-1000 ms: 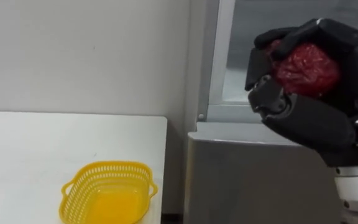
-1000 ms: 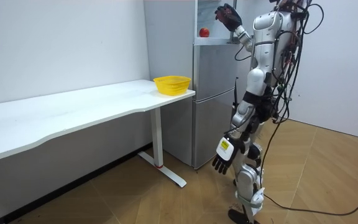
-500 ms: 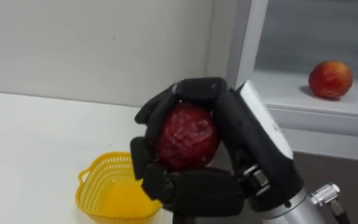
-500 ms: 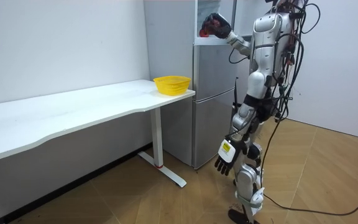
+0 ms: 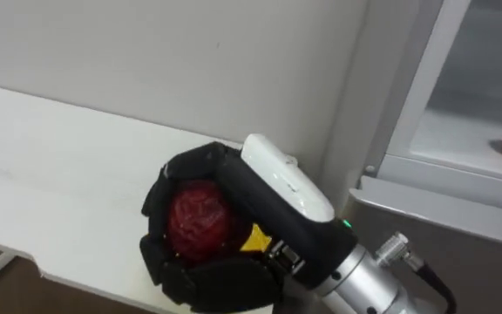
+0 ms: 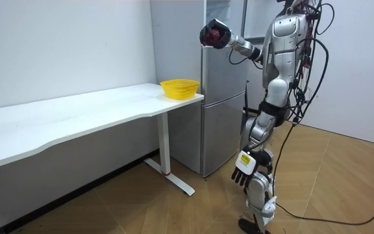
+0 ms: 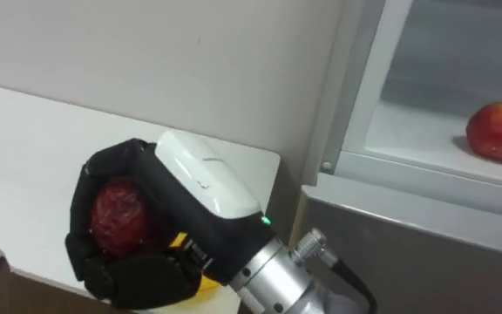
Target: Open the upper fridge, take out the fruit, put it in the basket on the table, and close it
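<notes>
- I have the right hand [image 5: 234,279] wrapped tight around a red fruit [image 5: 197,220]. The dark fingers curl over it from above, from below and from the far side, so it sits caged in the palm.
- The fruit is round and deep red, with a wrinkled, bumpy skin that catches a little shine.
- The back of the hand carries a smooth white plastic cover with rounded corners. Behind it the wrist is a bare metal cylinder.
- Beneath the hand lies the white worktop [image 5: 50,148], flat and matte, and a sliver of yellow shows just under the palm.
- In the room view the hand is held out high, level with the bottom of the grey fridge's open upper compartment. The yellow basket [image 6: 179,87] sits below it, a little to the room view's left, on the end of the worktop. The basket is oval with latticed plastic walls.
- To the right of the hand and behind it is the open upper fridge compartment, with a pale frame and a white shelf [image 7: 417,122].
- An apple [image 7: 498,131] rests on that shelf, well apart from the hand. It is smooth and red with a yellowish blush.
- The left hand [image 6: 245,175] hangs by the robot's thigh with its fingers relaxed and holds nothing.
- The robot stands upright on the wooden floor just beside the fridge.
</notes>
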`<state>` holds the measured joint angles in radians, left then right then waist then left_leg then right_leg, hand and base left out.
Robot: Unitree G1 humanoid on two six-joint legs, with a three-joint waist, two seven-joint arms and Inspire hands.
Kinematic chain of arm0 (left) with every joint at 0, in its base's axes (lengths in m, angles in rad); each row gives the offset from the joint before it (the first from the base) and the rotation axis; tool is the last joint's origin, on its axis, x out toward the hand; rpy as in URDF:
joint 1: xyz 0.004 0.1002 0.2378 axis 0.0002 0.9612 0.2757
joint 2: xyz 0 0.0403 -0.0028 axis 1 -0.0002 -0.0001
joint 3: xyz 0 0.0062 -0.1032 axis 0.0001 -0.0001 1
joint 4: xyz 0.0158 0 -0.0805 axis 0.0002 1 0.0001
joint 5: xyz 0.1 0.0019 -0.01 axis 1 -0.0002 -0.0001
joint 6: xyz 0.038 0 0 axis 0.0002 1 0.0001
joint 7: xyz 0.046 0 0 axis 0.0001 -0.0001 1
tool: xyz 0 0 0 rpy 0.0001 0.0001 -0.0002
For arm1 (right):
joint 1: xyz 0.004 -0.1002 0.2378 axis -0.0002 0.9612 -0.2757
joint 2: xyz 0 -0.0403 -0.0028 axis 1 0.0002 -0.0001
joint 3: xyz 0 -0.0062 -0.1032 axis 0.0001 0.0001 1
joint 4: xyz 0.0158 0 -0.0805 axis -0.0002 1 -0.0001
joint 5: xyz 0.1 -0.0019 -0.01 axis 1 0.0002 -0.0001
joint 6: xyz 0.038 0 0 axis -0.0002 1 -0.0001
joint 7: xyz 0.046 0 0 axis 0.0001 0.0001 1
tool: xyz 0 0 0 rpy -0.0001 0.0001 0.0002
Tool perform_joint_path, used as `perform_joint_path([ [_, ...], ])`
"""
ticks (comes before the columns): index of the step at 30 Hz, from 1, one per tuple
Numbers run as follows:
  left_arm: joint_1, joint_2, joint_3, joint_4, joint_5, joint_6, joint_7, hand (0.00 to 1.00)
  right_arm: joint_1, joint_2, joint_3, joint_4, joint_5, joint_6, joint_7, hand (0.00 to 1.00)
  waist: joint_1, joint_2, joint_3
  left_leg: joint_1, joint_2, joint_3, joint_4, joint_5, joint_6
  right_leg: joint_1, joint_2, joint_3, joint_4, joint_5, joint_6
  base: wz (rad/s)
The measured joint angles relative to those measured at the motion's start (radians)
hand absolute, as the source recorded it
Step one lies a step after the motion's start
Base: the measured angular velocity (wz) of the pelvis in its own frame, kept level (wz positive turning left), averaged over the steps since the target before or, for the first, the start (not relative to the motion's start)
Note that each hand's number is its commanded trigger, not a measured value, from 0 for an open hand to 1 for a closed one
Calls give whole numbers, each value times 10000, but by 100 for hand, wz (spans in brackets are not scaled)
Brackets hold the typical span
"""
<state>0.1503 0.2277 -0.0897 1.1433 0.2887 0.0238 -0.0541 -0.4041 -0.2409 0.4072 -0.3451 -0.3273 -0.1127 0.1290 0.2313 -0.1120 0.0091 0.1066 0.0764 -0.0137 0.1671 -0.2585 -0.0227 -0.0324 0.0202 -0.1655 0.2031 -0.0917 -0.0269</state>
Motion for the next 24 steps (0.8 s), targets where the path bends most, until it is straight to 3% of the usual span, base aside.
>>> perform_joint_path([
  [2, 87, 44, 107, -24, 202, 0, -15, 0, -323, -82, -53, 482, -194, 49, -76, 100, 96, -82, -15, 28, -2, -90, 6, 0, 1, 59, -2, -55, 1, -7, 11, 15],
  [5, 90, 67, 346, -103, 419, -1, -23, 0, -842, -418, -86, 1207, -383, 82, -198, 100, 265, -207, 25, 60, 0, -221, 52, 5, 8, 138, -35, -252, 1, -9, 14, 11],
  [10, 216, 111, 691, -147, 678, 141, -242, 0, -1793, -689, -170, 2636, -392, 258, -433, 100, 303, -362, 20, 84, -3, -485, 67, 7, 13, 245, -65, -413, -13, -26, 38, 14],
  [18, 345, 260, 1074, -293, 771, 226, -405, 0, -1845, -1261, -408, 4399, -417, 433, -851, 100, 600, -731, 28, 7, -45, -779, 80, 9, 14, 348, -176, -863, -3, -177, 61, 14],
  [20, 368, 281, 1068, -348, 769, 236, -453, 0, -1861, -1306, -409, 4812, -375, 420, -894, 100, 698, -811, 8, -23, -47, -795, 84, 9, 14, 321, -177, -869, -3, -189, 59, 0],
  [24, 379, 376, 1051, -358, 758, 370, -475, 0, -2246, -1316, -401, 6412, -128, 467, -982, 100, 754, -965, 57, -89, -68, -890, 237, 9, 14, 362, -202, -943, -8, -193, 59, 6],
])
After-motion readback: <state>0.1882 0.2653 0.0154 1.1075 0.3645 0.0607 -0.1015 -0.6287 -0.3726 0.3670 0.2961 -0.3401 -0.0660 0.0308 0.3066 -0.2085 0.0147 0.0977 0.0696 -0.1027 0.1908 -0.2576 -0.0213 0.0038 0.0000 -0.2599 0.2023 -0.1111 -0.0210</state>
